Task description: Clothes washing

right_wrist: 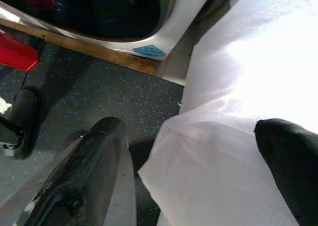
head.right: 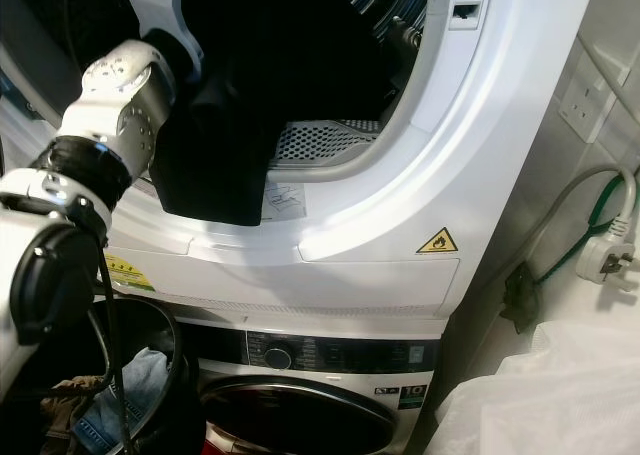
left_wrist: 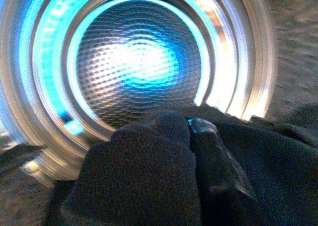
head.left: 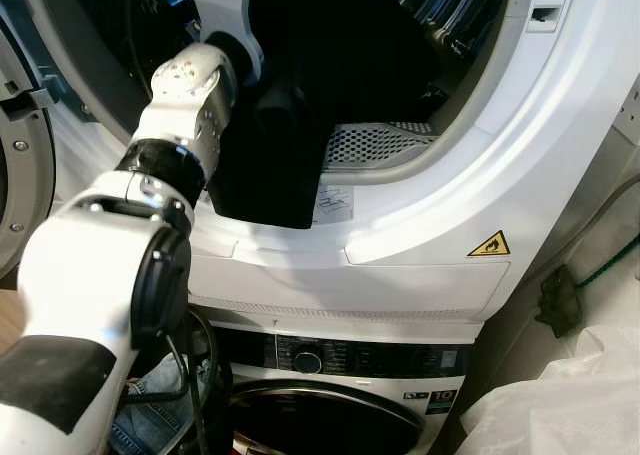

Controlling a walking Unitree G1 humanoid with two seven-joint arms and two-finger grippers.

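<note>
Left gripper (left_wrist: 198, 156) inside round steel dryer drum (left_wrist: 139, 62), fingers clamped on black knit garment (head.left: 270, 155) draped over drum's rim; right gripper (right_wrist: 194, 171) fingers spread wide.

A big black cloth (head.left: 275, 150) hung out of the round door of the top white machine (head.left: 560, 145). Part of it lay inside the dark drum and part drooped over the front rim, all soft and crumpled

The left end effector (left_wrist: 198, 156) is mostly buried in the black knitted garment (left_wrist: 139, 181) — one black fingertip (left_wrist: 206, 131) pokes out — while the drum's perforated metal back wall (left_wrist: 134, 67) is blurred with glare.
</note>
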